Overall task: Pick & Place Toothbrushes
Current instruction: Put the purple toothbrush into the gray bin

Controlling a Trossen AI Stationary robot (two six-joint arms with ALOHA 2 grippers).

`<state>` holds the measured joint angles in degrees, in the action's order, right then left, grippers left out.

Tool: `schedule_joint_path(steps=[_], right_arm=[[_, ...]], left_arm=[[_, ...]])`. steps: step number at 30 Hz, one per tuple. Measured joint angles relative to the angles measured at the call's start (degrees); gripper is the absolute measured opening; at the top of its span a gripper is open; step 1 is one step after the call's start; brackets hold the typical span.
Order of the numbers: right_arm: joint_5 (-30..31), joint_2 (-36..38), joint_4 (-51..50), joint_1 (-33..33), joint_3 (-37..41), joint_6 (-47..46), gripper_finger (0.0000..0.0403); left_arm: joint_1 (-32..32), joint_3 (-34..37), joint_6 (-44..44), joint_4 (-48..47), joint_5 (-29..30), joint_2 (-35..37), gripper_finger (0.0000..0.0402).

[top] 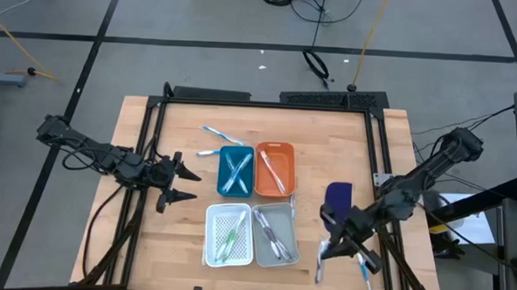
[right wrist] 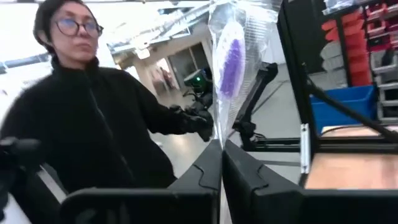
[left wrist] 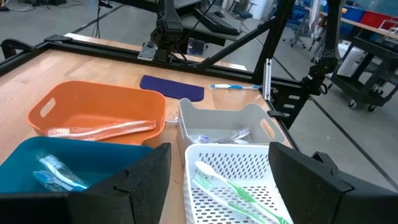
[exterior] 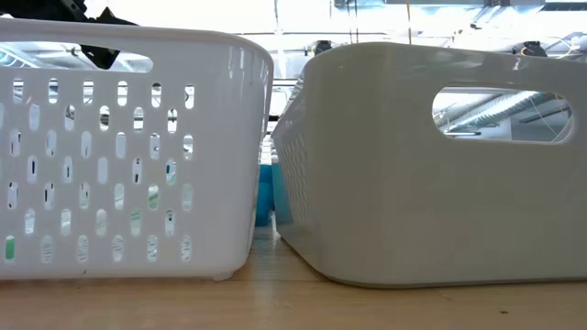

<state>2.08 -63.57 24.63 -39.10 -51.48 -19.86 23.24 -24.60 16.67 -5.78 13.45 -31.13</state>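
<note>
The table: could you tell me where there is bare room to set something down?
Bare wood: between the orange tray and the far right corner; left of the white tray, nearer than the left gripper. Crowded: trays mid-table, and right of the grey tray, with the right gripper, blue pad, loose toothbrushes.

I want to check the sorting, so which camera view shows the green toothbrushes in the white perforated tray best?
The left wrist view: the green toothbrushes lie close and clear inside the white perforated tray. The high view shows them small. The low view gives only green glimpses through the tray's holes. The right wrist view does not show them.
</note>
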Motion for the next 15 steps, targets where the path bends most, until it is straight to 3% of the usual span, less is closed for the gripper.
schedule_joint_path(steps=[7, 15], right_arm=[[2.5, 0.0, 12.2, 0.1, 6.6, -4.8, 0.0], [5.1, 0.0, 13.3, 0.1, 7.0, -4.9, 0.0]], left_arm=[[0.0, 0.0, 0.0, 0.0, 0.0, 0.0, 0.0271], [0.0, 0.0, 0.0, 0.0, 0.0, 0.0, 0.0271]])
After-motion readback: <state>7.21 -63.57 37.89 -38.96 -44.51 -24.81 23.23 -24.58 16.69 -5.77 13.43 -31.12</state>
